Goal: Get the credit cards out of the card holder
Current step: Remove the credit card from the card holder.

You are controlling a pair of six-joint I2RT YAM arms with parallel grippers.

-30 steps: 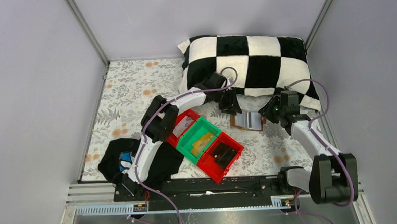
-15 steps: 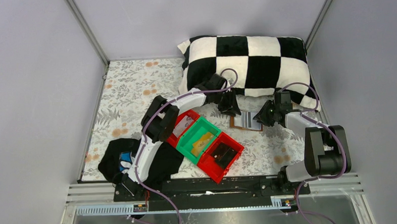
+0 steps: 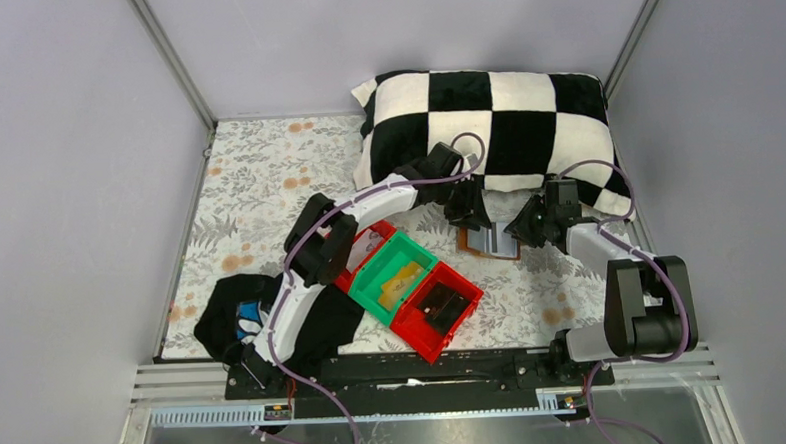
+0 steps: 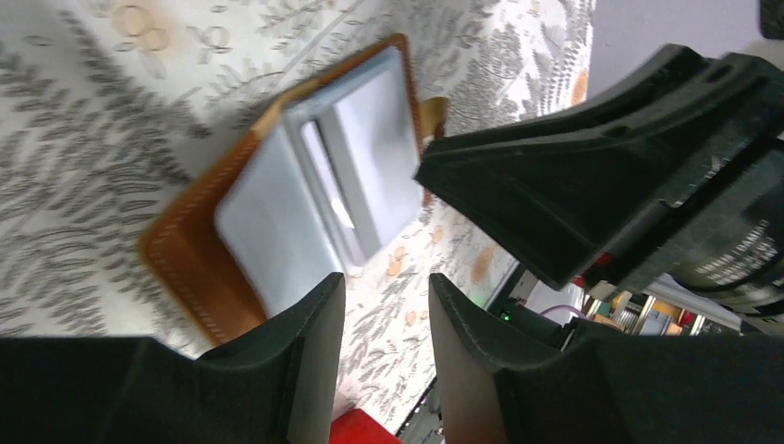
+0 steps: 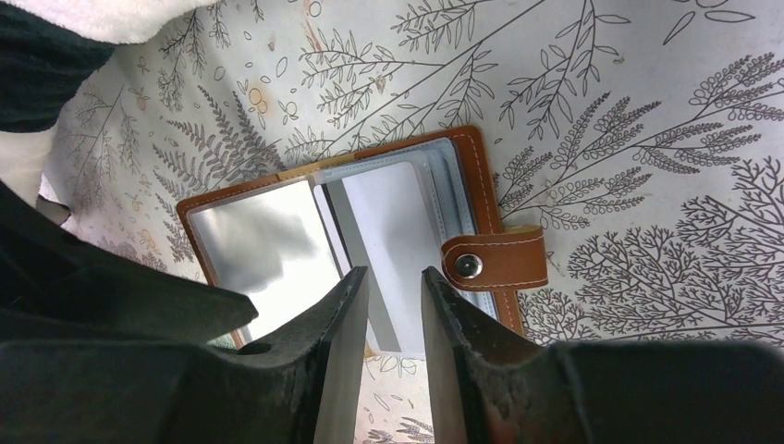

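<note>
Hovering over the open card holder (image 5: 277,240), left claw (image 4: 385,289) and right claw (image 5: 394,277) stand parted, empty.

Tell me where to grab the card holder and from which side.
Probably the snap strap. The card holder lies open and flat on the cloth, leaving no edge to pinch, while the strap juts past its rim on the right gripper's side. Come in low from there.
</note>
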